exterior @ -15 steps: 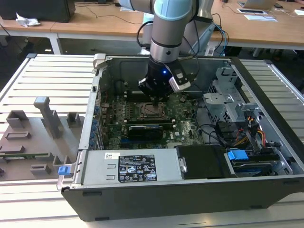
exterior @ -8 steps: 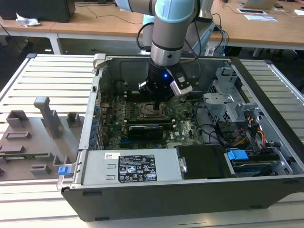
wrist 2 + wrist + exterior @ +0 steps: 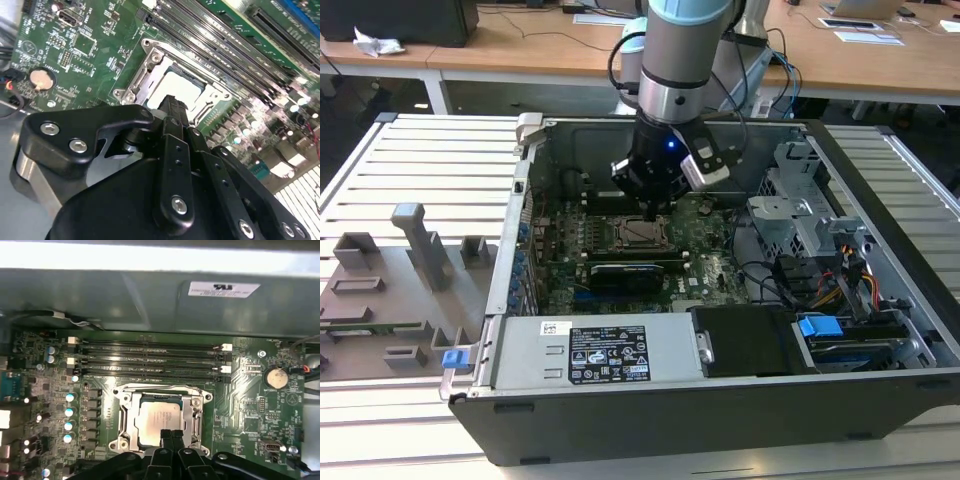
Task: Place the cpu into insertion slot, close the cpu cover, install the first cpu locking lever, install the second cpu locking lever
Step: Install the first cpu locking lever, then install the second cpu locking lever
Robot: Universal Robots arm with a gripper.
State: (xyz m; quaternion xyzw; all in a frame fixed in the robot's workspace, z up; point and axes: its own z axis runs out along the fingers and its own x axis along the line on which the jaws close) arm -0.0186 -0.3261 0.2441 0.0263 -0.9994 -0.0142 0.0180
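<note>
The cpu (image 3: 159, 417) lies flat in the insertion slot (image 3: 117, 442), its dull silver top facing up. The cpu cover (image 3: 131, 415), a silver frame, lies down around it, with the chip showing through the square cut-out. My gripper (image 3: 171, 436) hovers just over the socket's near edge, its two black fingers pressed together with nothing between them. In the second wrist view the gripper (image 3: 172, 102) overlaps the edge of the cpu (image 3: 181, 84) and part of the cover (image 3: 145, 75). In the exterior view the gripper (image 3: 650, 212) hangs directly above the socket inside the open computer case.
Long black memory slots (image 3: 150, 357) run beside the socket, and a coin battery (image 3: 274, 377) sits on the green board. The case wall (image 3: 150, 300) rises behind. A power supply (image 3: 600, 355), a drive cage (image 3: 800, 215) and cables crowd the case. A grey fixture tray (image 3: 390, 290) lies outside it.
</note>
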